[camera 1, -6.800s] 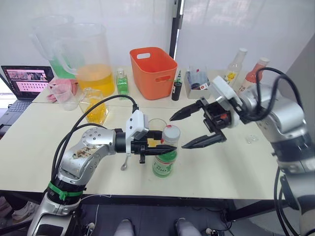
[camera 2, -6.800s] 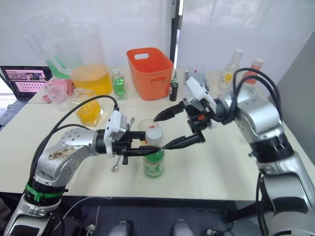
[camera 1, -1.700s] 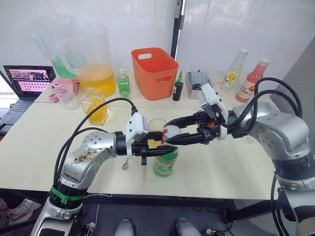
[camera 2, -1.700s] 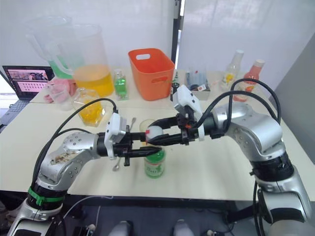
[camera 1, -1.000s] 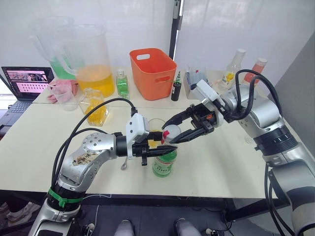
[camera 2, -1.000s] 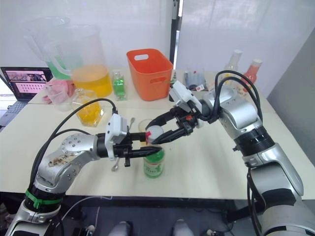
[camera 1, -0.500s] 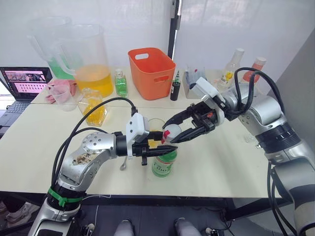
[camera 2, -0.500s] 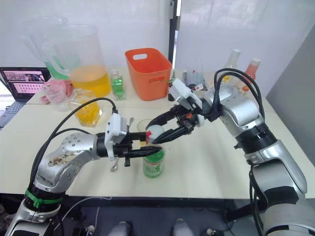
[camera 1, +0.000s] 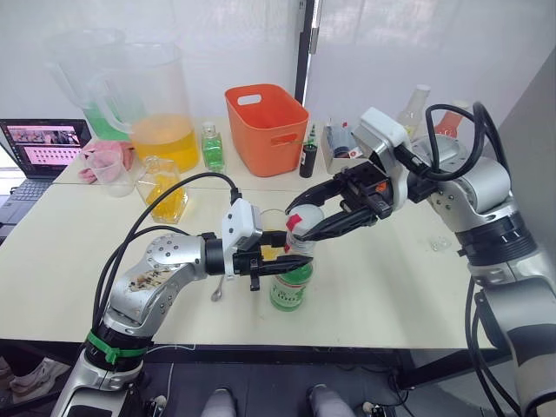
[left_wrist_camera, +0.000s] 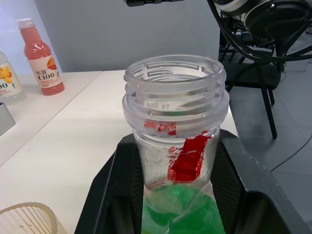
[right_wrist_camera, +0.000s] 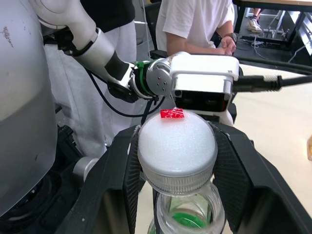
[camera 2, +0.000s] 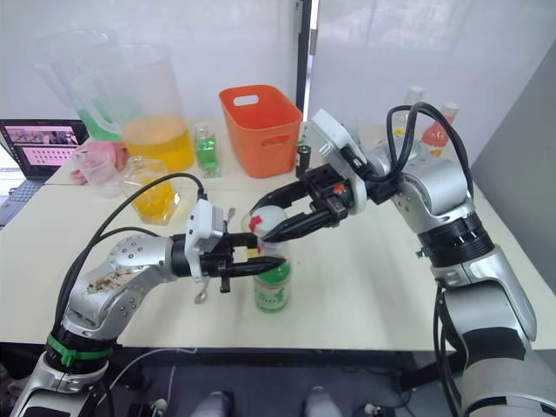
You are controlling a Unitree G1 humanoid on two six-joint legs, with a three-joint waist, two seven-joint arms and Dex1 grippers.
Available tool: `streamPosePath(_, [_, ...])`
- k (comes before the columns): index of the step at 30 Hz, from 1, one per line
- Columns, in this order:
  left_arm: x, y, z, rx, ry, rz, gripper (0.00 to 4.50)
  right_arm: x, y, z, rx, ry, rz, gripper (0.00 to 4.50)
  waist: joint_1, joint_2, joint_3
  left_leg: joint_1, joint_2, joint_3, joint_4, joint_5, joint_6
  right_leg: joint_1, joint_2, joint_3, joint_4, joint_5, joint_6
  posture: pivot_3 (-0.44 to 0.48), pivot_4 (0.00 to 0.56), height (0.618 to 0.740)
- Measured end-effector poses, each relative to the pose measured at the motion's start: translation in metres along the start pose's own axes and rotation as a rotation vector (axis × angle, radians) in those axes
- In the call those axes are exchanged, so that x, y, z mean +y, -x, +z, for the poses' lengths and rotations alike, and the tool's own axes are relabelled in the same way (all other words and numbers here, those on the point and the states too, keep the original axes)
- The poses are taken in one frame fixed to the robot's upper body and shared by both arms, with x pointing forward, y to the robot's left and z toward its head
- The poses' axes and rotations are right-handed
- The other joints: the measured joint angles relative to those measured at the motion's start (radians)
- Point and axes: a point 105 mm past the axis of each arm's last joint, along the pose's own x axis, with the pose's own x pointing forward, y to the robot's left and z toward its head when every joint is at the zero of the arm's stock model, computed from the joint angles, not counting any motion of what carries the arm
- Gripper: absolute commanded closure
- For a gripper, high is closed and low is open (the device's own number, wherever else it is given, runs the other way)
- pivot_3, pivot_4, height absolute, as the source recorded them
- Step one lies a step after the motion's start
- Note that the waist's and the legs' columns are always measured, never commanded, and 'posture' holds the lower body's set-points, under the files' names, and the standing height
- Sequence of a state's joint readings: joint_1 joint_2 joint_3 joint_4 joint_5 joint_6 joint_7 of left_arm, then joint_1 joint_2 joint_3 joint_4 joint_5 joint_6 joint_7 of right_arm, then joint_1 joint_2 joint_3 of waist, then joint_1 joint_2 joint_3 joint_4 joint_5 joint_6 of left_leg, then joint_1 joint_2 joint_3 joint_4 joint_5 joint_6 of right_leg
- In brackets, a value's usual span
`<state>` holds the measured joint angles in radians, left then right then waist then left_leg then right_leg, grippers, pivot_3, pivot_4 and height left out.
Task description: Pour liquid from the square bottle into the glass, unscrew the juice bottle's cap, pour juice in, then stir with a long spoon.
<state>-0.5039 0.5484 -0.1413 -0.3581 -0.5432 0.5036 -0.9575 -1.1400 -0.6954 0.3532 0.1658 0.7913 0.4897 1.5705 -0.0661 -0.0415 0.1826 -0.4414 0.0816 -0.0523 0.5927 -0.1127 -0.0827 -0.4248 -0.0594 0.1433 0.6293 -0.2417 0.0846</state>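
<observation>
While clamped at the neck between left gripper [camera 1: 280, 261] fingers, juice bottle [camera 1: 291, 284] upright, mouth open | white cap [right_wrist_camera: 177, 142] pinched between right gripper [camera 1: 300, 228] fingers, just above the bottle's mouth | glass [camera 1: 276, 221] just behind the left fingers

A cream-white table [camera 1: 78, 261] carries the green juice bottle [camera 1: 290, 282], a glass [camera 1: 276, 222], a long spoon [camera 1: 219, 289], an orange basket [camera 1: 268, 126], large pitchers [camera 1: 156, 104], a laptop [camera 1: 42, 148], and what may be a small cap [camera 1: 441, 245].
</observation>
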Motion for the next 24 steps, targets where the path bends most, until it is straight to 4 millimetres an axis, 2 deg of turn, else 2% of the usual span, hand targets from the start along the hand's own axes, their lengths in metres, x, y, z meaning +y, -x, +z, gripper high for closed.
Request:
streamPosePath(7, [0.000,0.000,0.000,0.000,0.000,0.001,3.05,0.000,0.005,0.005,-0.010,0.008,-0.024,2.82,0.000,0.000,0.000,0.000,0.000,0.000,0.000,0.000,0.000,0.000,0.000,0.000,0.000,0.000,0.000,0.000,0.150,0.740])
streamPosePath(13, [0.001,-0.001,-0.001,-0.003,0.005,-0.006,3.05,0.009,0.030,0.013,-0.022,0.002,-0.177,2.82,0.007,0.000,0.000,0.000,0.000,0.000,0.000,0.000,0.000,0.000,0.000,0.000,0.000,0.000,0.000,0.000,0.150,0.740])
streamPosePath(19, [0.001,-0.003,-0.001,-0.012,0.006,-0.024,3.05,0.017,0.083,-0.005,-0.035,-0.103,-0.617,2.82,0.021,0.000,0.000,0.000,0.000,0.001,0.001,0.000,0.000,0.000,0.000,0.001,-0.001,0.000,0.000,0.000,0.150,0.740])
streamPosePath(24, [0.002,-0.005,-0.002,-0.016,0.013,-0.041,3.05,0.040,0.129,-0.042,-0.004,-0.191,-1.041,2.82,0.026,-0.001,0.000,0.000,0.000,0.000,0.001,0.000,0.000,0.001,0.000,0.001,-0.001,0.000,0.000,0.000,0.150,0.740])
